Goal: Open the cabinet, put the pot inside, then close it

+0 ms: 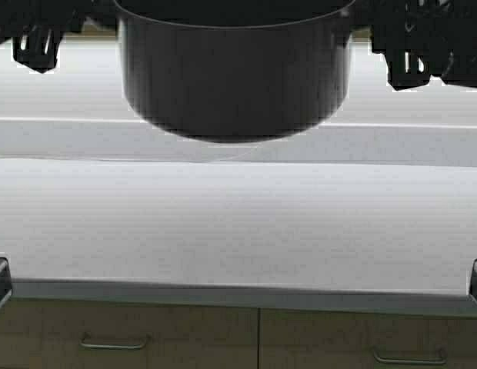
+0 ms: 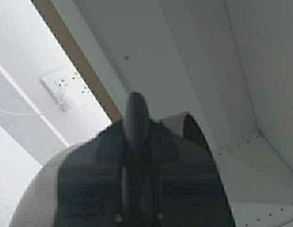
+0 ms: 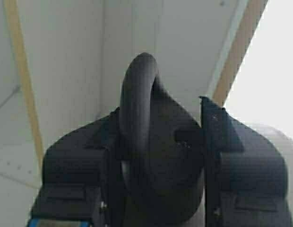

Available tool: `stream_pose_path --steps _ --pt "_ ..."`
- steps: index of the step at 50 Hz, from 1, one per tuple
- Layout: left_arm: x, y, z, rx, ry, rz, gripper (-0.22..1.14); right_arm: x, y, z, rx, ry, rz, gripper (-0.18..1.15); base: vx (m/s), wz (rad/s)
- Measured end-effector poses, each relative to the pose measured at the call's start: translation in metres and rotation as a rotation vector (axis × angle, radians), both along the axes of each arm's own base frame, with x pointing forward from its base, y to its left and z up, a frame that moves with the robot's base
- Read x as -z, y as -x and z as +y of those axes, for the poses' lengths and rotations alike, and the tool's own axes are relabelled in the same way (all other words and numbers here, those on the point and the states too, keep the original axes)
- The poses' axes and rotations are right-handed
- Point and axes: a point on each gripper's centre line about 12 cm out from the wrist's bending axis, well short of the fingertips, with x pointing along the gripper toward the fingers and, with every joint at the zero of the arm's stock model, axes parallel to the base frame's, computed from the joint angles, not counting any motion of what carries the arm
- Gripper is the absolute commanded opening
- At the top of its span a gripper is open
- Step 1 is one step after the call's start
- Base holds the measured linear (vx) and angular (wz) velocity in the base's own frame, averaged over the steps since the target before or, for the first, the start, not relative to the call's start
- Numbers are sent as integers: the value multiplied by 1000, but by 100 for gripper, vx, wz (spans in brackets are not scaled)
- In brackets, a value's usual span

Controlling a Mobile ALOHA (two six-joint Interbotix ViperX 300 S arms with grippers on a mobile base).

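You've got the pot aloft above the counter, left gripper and right gripper each pinching a handle.

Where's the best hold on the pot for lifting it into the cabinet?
By its two black loop handles, one gripper coming in from each side. The pot is wide and squat with smooth walls, so the loops are the only grippable parts. Both wrist views show that hold now: the left gripper and right gripper each clamp a loop.
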Motion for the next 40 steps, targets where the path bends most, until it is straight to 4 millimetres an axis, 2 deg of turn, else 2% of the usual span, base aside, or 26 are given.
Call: stream_pose_path --steps 10,17,33,40 --pt "-36 7 1 8 -12 19 3 -27 4 -1 -12 -7 19 8 -2 1" --pt "-64 6 1 6 -37 25 3 -57 1 2 -17 -2 11 8 -1 1" --pt "-113 -11 -5 6 -8 37 3 -116 -6 5 13 62 14 8 0 -1" --pt "-126 -20 -9 12 -7 42 3 -130 -12 7 14 61 36 8 3 -6"
